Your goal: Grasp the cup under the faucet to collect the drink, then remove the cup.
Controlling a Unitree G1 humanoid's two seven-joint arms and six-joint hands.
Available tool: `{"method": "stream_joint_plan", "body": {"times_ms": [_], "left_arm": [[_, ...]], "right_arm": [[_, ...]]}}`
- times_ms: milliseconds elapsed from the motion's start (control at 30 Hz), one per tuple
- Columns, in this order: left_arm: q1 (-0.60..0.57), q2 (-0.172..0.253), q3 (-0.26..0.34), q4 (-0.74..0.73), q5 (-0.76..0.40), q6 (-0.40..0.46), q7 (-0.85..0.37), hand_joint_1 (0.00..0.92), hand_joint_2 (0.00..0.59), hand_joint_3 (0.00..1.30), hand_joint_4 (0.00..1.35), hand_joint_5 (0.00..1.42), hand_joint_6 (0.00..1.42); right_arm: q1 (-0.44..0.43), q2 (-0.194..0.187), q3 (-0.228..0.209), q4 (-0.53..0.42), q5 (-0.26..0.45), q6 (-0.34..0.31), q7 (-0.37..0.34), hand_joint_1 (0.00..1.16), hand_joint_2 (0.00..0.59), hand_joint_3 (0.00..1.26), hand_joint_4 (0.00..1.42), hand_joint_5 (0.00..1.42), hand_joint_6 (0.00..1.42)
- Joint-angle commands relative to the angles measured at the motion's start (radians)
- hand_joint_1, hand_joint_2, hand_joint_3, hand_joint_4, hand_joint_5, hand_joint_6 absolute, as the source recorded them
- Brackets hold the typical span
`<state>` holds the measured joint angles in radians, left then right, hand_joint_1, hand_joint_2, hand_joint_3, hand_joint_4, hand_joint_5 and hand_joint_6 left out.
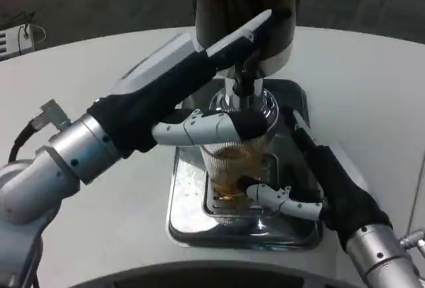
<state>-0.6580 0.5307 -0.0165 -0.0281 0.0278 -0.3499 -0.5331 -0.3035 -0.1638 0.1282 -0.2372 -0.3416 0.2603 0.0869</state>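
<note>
A clear ribbed cup [229,168] with amber drink in its lower part stands on the chrome drip tray [182,218], directly under the faucet [243,87] of the dark dispenser [246,2]. My right hand [312,192] comes in from the right and its white fingers [272,196] are spread open beside the cup. My left hand [179,95] reaches in from the left. One long finger lies up along the faucet's lever, and the thumb [206,129] crosses below the chrome collar, just above the cup's rim. The rim is partly hidden behind that thumb.
The tray sits mid-table at the foot of the dispenser. The round white table [372,95] spreads out to both sides. A small white device [16,39] lies at the far left edge, and the floor beyond is dark.
</note>
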Motion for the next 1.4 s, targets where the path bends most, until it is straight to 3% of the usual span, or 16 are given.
{"method": "stream_joint_plan", "body": {"times_ms": [33,433,600,800,967,1133,1400], "left_arm": [[0.048,0.004,0.039,-0.047,-0.030,-0.018,0.017,0.000,0.008,0.03,0.00,0.05,0.15],[0.229,0.045,0.155,-0.192,0.011,0.037,0.061,0.000,0.018,0.02,0.00,0.04,0.14],[0.351,0.058,0.207,-0.282,0.090,0.062,0.103,0.000,0.018,0.00,0.00,0.00,0.00],[0.458,0.048,0.240,-0.398,0.199,0.129,0.150,0.000,0.018,0.00,0.00,0.00,0.00],[0.526,0.045,0.234,-0.488,0.301,0.240,0.155,0.000,0.018,0.00,0.00,0.00,0.00],[0.597,0.027,0.191,-0.559,0.356,0.331,0.137,0.000,0.017,0.00,0.00,0.00,0.00],[0.745,-0.007,0.130,-0.664,0.388,0.386,0.130,0.000,0.025,0.00,0.00,0.00,0.00]], "right_arm": [[-0.004,0.010,0.008,0.012,0.006,-0.018,-0.010,0.77,0.220,0.00,0.00,0.00,0.00],[-0.005,0.027,0.022,0.011,0.005,-0.019,-0.014,0.77,0.220,0.00,0.00,0.00,0.00],[-0.009,0.028,0.025,0.015,0.007,-0.025,-0.012,0.77,0.222,0.00,0.00,0.00,0.00],[-0.014,0.026,0.026,0.015,0.012,-0.028,-0.007,0.76,0.227,0.00,0.00,0.00,0.00],[-0.017,0.022,0.026,0.017,0.019,-0.030,-0.004,0.76,0.228,0.00,0.00,0.00,0.00],[-0.020,0.018,0.024,0.028,0.029,-0.041,-0.004,0.76,0.229,0.00,0.00,0.00,0.00],[-0.026,0.018,0.018,0.063,0.046,-0.071,-0.010,0.76,0.229,0.00,0.00,0.00,0.00]]}}
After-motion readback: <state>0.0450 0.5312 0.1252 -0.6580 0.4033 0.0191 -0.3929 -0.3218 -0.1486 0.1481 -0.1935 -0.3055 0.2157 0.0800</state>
